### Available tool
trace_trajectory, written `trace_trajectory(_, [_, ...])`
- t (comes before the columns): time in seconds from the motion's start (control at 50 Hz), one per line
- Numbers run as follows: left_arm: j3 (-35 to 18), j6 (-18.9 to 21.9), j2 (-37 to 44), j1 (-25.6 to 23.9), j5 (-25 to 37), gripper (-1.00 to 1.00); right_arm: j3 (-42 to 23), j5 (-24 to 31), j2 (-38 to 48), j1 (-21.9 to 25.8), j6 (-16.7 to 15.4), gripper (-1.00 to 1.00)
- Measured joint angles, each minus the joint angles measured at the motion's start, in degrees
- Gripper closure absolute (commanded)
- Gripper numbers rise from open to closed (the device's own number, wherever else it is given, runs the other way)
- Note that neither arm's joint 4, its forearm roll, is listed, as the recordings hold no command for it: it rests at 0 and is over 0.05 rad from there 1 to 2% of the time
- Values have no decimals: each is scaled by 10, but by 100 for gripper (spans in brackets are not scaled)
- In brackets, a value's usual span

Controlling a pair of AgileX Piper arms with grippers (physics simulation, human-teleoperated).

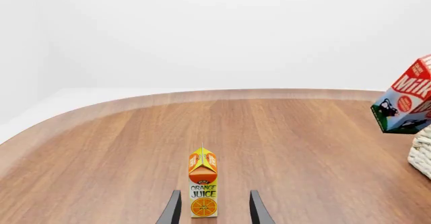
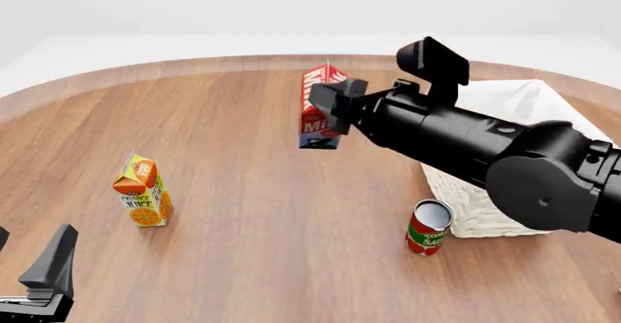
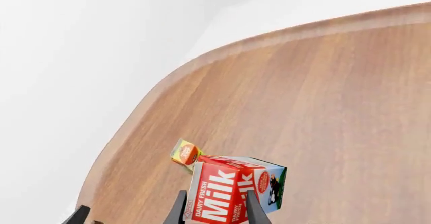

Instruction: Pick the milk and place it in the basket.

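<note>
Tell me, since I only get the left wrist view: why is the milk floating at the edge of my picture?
Observer: The right gripper is shut on the milk and holds it in the air.
Operator: Is it above the basket?
Observer: No. In the front view it hangs left of the basket, not over it.
Operator: Anything I'm missing?
Observer: A red can stands by the basket's near corner.

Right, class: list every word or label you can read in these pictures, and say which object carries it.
"Milk" and "DAIRY FRESH": milk, held in the right gripper.
"ORANGE JUICE": juice carton, standing on the table.
"TOMATO": can beside the basket; its smaller print is too small to read.
Red round seal on the milk: unreadable.
</note>
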Motion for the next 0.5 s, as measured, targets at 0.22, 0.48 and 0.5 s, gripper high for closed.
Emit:
trace_trajectory(0.22, [0, 0, 0, 0, 0, -100, 21, 30, -74, -38, -19, 100])
trace_trajectory(0.48, [0, 0, 0, 0, 0, -100, 29, 73, -145, -84, -41, 100])
trace_trajectory(0.5, [0, 0, 0, 0, 0, -100, 29, 76, -150, -87, -43, 100])
